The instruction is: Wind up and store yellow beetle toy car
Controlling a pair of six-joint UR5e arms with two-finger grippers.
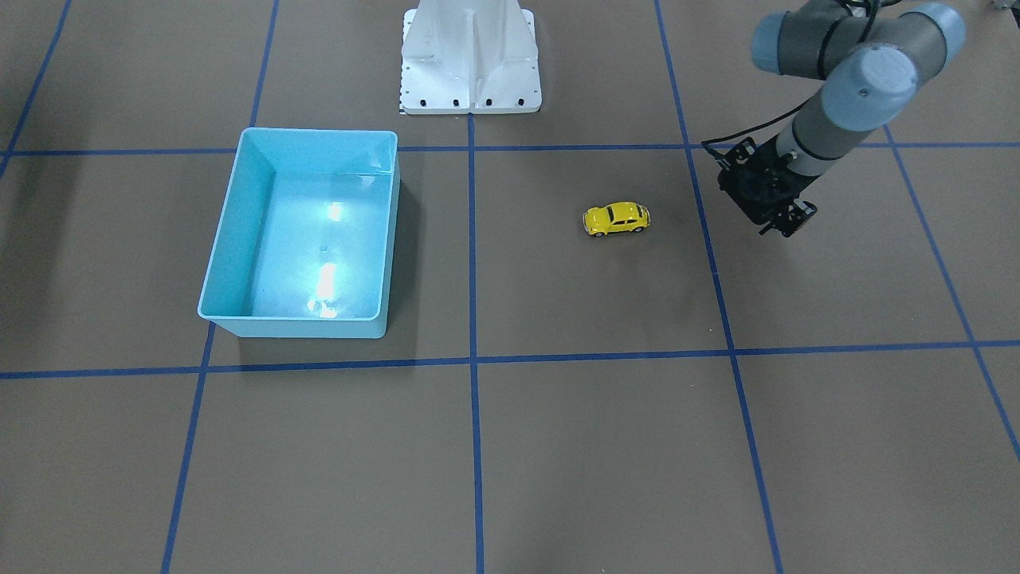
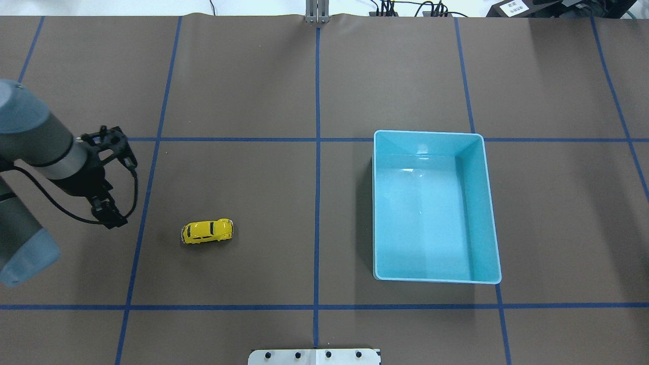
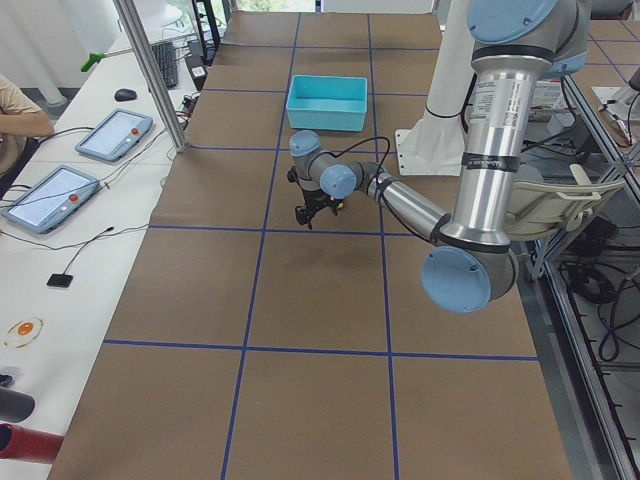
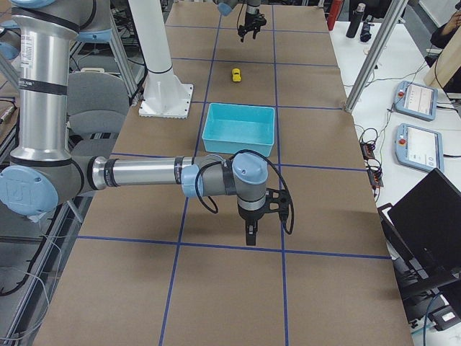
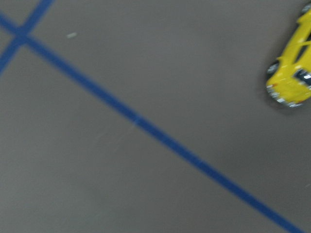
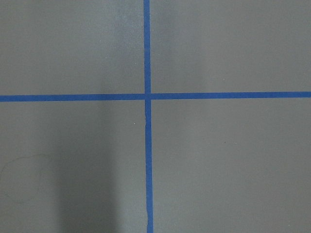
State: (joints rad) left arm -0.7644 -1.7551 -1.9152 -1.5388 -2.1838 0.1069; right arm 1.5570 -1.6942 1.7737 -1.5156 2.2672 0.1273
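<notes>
The yellow beetle toy car [image 2: 208, 231] stands on its wheels on the brown table, in the robot's left half; it also shows in the front view [image 1: 616, 218] and at the right edge of the left wrist view [image 5: 294, 73]. My left gripper [image 2: 109, 180] hovers over the table to the car's left, apart from it, open and empty, pointing down [image 1: 765, 191]. The light-blue bin [image 2: 428, 133] is empty in the right half [image 1: 319, 132]. My right gripper [image 4: 252, 216] hangs over bare table beyond the bin, seen only in the right side view; I cannot tell if it is open.
Blue tape lines [image 2: 317, 203] divide the brown table into squares. The white robot base [image 1: 470, 72] stands at the table's near edge. A metal pole [image 3: 150, 70] and tablets [image 3: 50, 195] stand on the operators' side.
</notes>
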